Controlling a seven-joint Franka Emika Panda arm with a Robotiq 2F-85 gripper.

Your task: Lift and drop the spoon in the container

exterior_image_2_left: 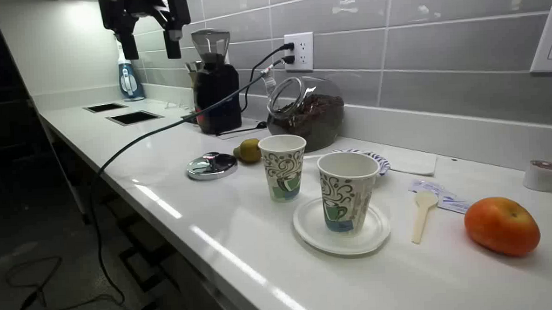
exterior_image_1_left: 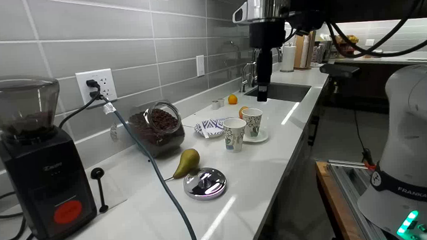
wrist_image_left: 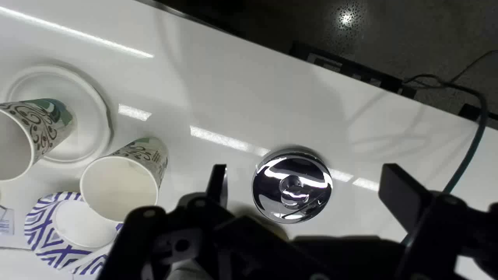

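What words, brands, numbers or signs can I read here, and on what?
"FRANKA": black band on the robot; letters after it blurred.
Apparently "M", cut off by the frame: robot.
Round white emblem: same band.
Grinder: lettering too blurred.
Packets by the spoon: print too small.
Cord tag: too blurred.
Numbers: none readable.

Robot's black band: "FRANKA", rest unclear | grinder: lettering blurred | packets: print illegible

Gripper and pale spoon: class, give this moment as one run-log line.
gripper: open, empty, above counter | pale spoon: on counter | drop: pending
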